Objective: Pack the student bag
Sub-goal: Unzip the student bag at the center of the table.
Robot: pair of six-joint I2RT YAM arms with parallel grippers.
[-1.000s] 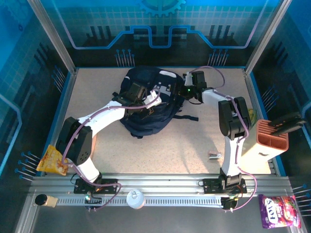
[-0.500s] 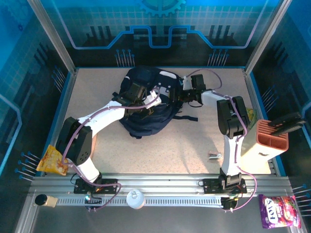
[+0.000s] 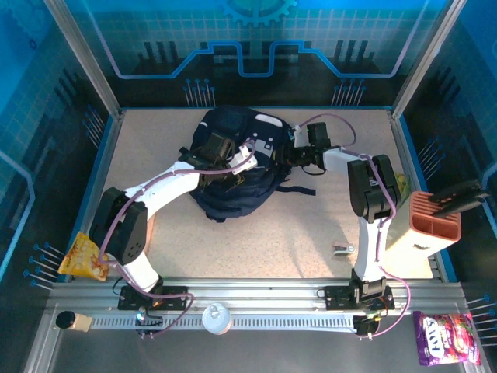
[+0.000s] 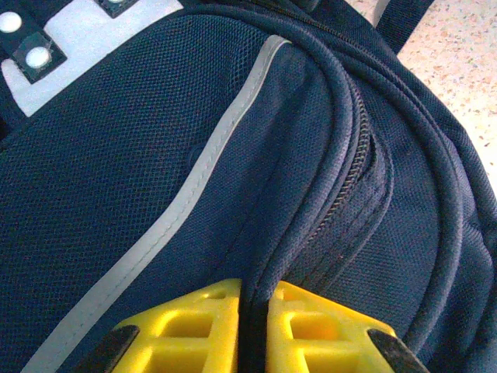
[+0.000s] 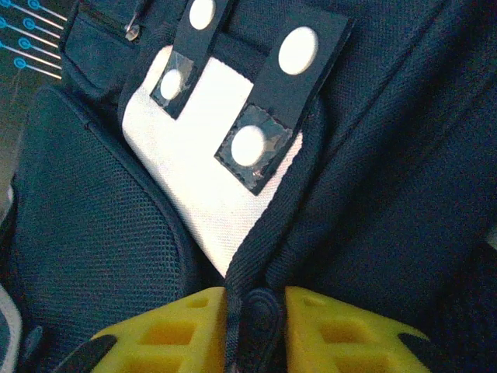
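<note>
The student bag [image 3: 233, 198], dark navy with a grey-white front patch [image 5: 202, 179], lies at the back middle of the table. My left gripper [image 3: 225, 159] rests on top of it. In the left wrist view its yellow fingers [image 4: 202, 326] are shut on a ridge of the bag's fabric [image 4: 116, 179] beside a closed zipper [image 4: 349, 186], the gripper [image 4: 254, 299] pinching it tightly. My right gripper [image 3: 286, 151] is at the bag's right side. In the right wrist view this gripper [image 5: 256, 307] is shut on the bag's dark piped edge [image 5: 388, 194] and a rounded dark tab, just below the patch.
A black strap [image 3: 299, 189] trails right of the bag. A terracotta holder on a white box [image 3: 433, 221] stands at the right edge. A small metal piece [image 3: 342, 249] lies near the right arm. An orange snack pouch [image 3: 84, 256] and a purple packet [image 3: 445, 338] lie outside.
My right gripper has moved down a little at the bag's right side and its jaws have shut on the bag's edge. The left gripper has kept its pinch and not moved.
</note>
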